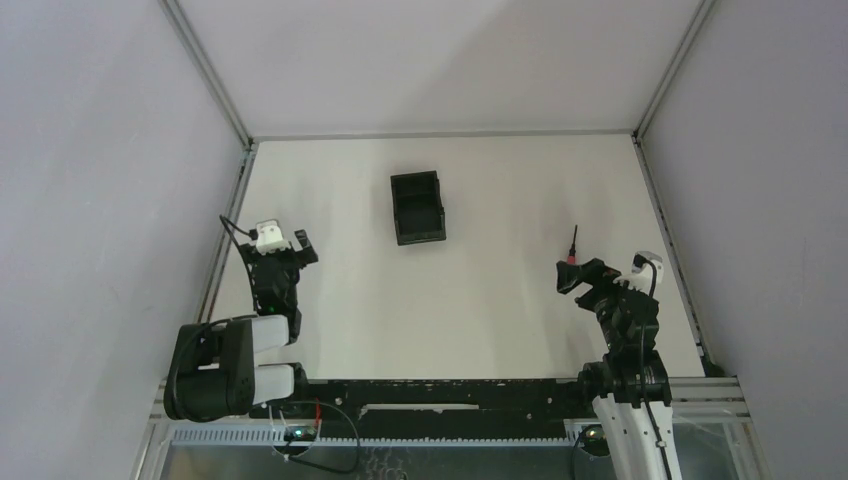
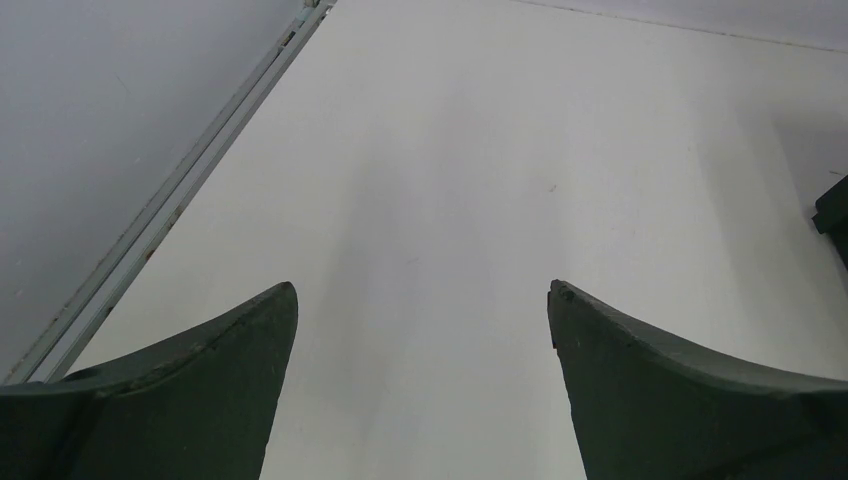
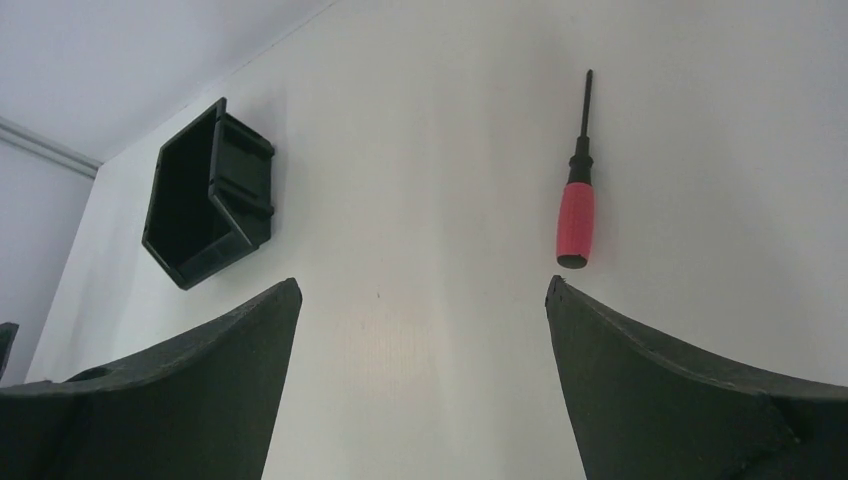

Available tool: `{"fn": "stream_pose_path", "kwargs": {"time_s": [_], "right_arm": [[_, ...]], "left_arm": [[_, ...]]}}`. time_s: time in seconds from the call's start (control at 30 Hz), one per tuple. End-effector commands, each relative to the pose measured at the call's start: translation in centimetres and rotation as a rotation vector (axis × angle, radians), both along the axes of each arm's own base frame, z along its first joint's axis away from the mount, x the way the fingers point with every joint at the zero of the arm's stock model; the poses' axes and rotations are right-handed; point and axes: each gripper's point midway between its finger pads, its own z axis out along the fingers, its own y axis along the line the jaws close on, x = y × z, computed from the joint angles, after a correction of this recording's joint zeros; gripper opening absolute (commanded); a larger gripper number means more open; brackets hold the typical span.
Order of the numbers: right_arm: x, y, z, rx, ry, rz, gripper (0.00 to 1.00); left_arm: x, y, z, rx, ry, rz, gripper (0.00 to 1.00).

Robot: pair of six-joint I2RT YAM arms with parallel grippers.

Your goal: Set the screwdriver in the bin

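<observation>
Currently the screwdriver (image 1: 571, 250) lies flat on the white table (image 1: 480, 310) at the right of the overhead frame, untouched, just beyond the tips of the right gripper (image 1: 578, 276), whose fingers stand wide apart and hold nothing. Its long axis runs up the frame, roughly in line with the gripper's reach, red handle nearest the fingers and thin dark shaft pointing away. The right arm is plainly the nearer. The left gripper (image 1: 285, 250), also spread and empty, sits well apart at the left. The bin (image 1: 418, 238) stands in the upper middle, farther back. The right wrist view adds that the handle sits off-centre, just above the finger (image 3: 680, 390) at the right of that frame rather than over the gap, so a sideways shift seems needed before closing. The left wrist view shows only bare table and an unidentifiable dark sliver (image 2: 835, 215) at its right edge.
</observation>
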Motion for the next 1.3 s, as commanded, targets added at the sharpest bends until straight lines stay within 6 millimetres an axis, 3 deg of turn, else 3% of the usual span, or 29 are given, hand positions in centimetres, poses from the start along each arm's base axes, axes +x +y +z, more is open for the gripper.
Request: {"fn": "stream_pose_path", "kwargs": {"time_s": [0.0,0.13,0.23,0.3,0.4,0.5,0.6,0.67,0.87,1.07,1.2,1.27], "right_arm": [[0.3,-0.9,1.9,-0.002,-0.047,-0.056,1.00],[0.6,-0.8,4.9,-0.073,-0.107,-0.017,1.00],[1.1,-0.2,9.0,-0.142,-0.162,0.045,0.99],[1.9,-0.7,10.6,-0.184,-0.112,0.035,0.99],[3.8,-3.2,10.8,-0.258,0.114,-0.069,0.97],[5.7,-4.4,8.5,-0.323,0.418,-0.081,0.97],[6.8,-5.1,3.5,-0.361,0.748,-0.060,0.95],[7.9,-4.2,0.7,-0.315,0.852,0.014,0.94],[11.2,-3.8,-6.7,-0.248,1.010,0.080,0.81],[12.1,-4.7,-12.3,-0.268,1.121,0.086,0.66],[12.5,-4.9,-14.7,-0.287,1.161,0.119,0.49],[12.4,-5.2,-15.3,-0.309,1.184,0.127,0.33]], "left_arm": [[1.0,0.1,2.8,0.021,-0.079,0.002,1.00],[1.1,0.1,2.8,0.021,-0.080,0.002,1.00],[1.0,0.1,2.7,0.021,-0.078,0.004,1.00],[1.1,0.1,2.8,0.022,-0.079,0.002,1.00],[1.1,0.1,2.8,0.021,-0.079,0.003,1.00],[1.0,0.1,2.7,0.021,-0.078,0.002,1.00],[1.0,0.1,2.8,0.022,-0.078,0.002,1.00],[1.0,0.1,2.7,0.021,-0.078,0.003,1.00],[1.1,0.1,2.8,0.021,-0.080,0.002,1.00],[1.0,0.1,2.8,0.021,-0.079,0.001,1.00],[1.1,0.1,2.8,0.021,-0.079,0.003,1.00],[1.0,0.1,2.8,0.021,-0.079,0.003,1.00]]}}
